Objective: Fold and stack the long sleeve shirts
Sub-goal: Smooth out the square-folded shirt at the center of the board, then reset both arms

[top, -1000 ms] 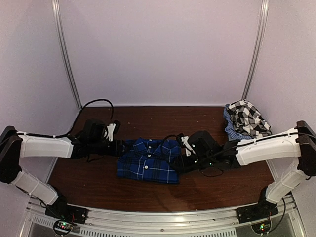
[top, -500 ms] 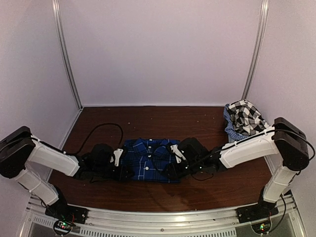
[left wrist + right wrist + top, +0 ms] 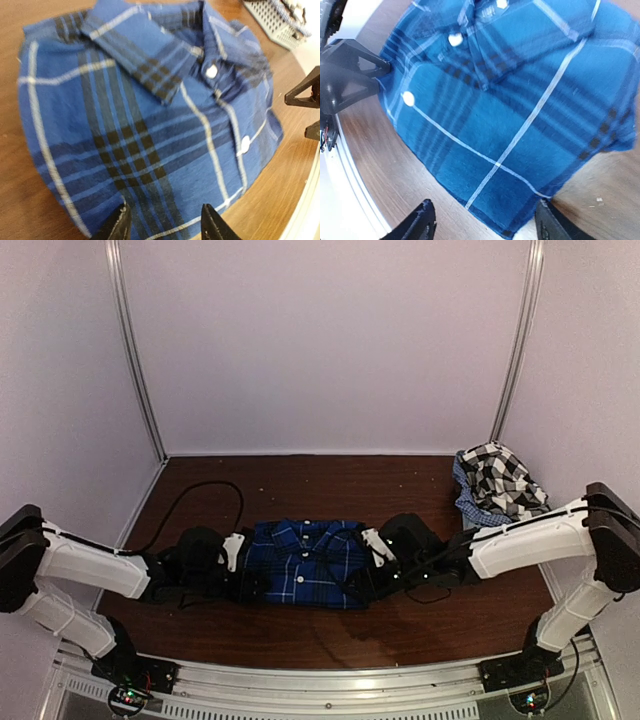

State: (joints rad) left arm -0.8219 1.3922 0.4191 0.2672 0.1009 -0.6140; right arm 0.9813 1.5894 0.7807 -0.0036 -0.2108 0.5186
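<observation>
The royal-blue plaid shirt [image 3: 302, 562] lies folded in a compact rectangle at the table's middle, collar and white buttons up. It fills the left wrist view [image 3: 145, 125] and the right wrist view [image 3: 520, 100]. My left gripper [image 3: 248, 583] is open at the shirt's left edge, its fingers [image 3: 118, 225] low over the cloth edge. My right gripper [image 3: 362, 580] is open at the shirt's right edge, its fingertips [image 3: 422, 220] straddling the shirt's near corner. The black-and-white checked shirt [image 3: 502, 478] lies crumpled in the basket at the back right.
The pale mesh basket [image 3: 470, 508] stands at the back right and shows in the left wrist view's corner [image 3: 280, 22]. A black cable [image 3: 200, 502] loops over the table behind the left arm. The brown table [image 3: 300, 480] has walls on three sides.
Both grippers came down to the blue shirt's two sides a second ago. Since half a second ago the right gripper has drawn back slightly to the right; the shirt looks squarer.
</observation>
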